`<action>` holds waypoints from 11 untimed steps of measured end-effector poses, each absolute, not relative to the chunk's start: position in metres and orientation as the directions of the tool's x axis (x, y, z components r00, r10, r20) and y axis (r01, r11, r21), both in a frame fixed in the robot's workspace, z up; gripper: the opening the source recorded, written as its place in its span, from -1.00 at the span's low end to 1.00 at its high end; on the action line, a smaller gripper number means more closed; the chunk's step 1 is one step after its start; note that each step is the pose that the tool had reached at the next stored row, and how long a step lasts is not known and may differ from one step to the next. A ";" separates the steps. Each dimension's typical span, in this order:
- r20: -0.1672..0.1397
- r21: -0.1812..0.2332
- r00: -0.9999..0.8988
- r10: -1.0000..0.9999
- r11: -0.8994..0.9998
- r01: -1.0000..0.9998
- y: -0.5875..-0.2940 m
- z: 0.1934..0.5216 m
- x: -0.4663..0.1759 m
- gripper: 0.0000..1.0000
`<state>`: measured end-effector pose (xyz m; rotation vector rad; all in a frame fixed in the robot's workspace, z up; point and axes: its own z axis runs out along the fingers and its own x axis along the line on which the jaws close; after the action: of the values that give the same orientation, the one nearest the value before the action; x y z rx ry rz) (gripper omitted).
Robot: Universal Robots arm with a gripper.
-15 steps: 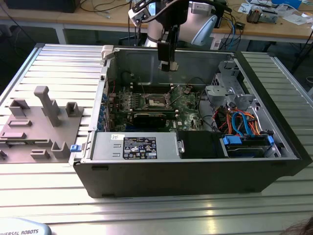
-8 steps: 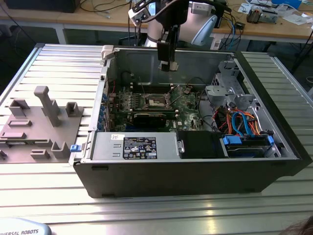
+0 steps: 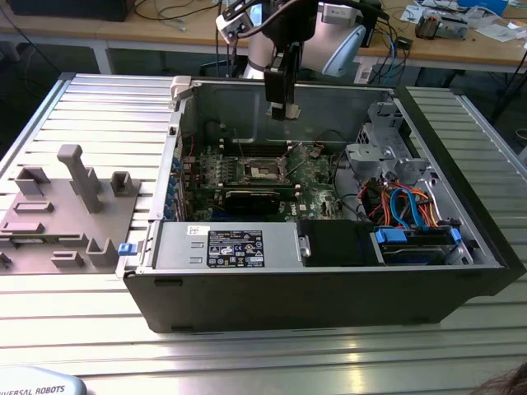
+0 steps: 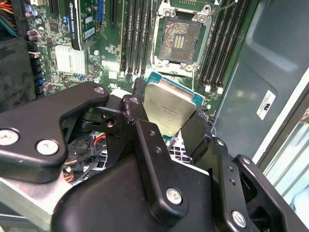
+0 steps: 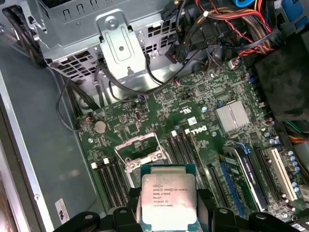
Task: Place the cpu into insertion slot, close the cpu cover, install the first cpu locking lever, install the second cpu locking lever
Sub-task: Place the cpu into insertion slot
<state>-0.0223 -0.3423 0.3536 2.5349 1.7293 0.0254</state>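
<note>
Exterior view: black claw [image 3: 284, 105] hangs over open black computer case [image 3: 329, 288] on ribbed metal surface [image 3: 247, 354].
Second wrist view: claw clamped on square silver-topped cpu [image 4: 169, 108], held clear of bare dark square insertion slot [image 4: 176, 41].
First wrist view: dark print lines on cpu top; white printed label [image 5: 62, 209] on case wall.

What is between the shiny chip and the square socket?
Nothing: in the second wrist view, only open space separates the cpu from the insertion slot.
</note>
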 end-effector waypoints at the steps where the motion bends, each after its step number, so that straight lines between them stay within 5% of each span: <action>1: -0.027 0.069 0.367 0.930 -0.365 0.929 -0.342 0.354 -0.022 0.08; 11: -0.027 0.070 0.379 0.925 -0.377 0.924 -0.342 0.354 -0.022 0.08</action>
<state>-0.0223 -0.3424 0.3536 2.5474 1.7105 0.0245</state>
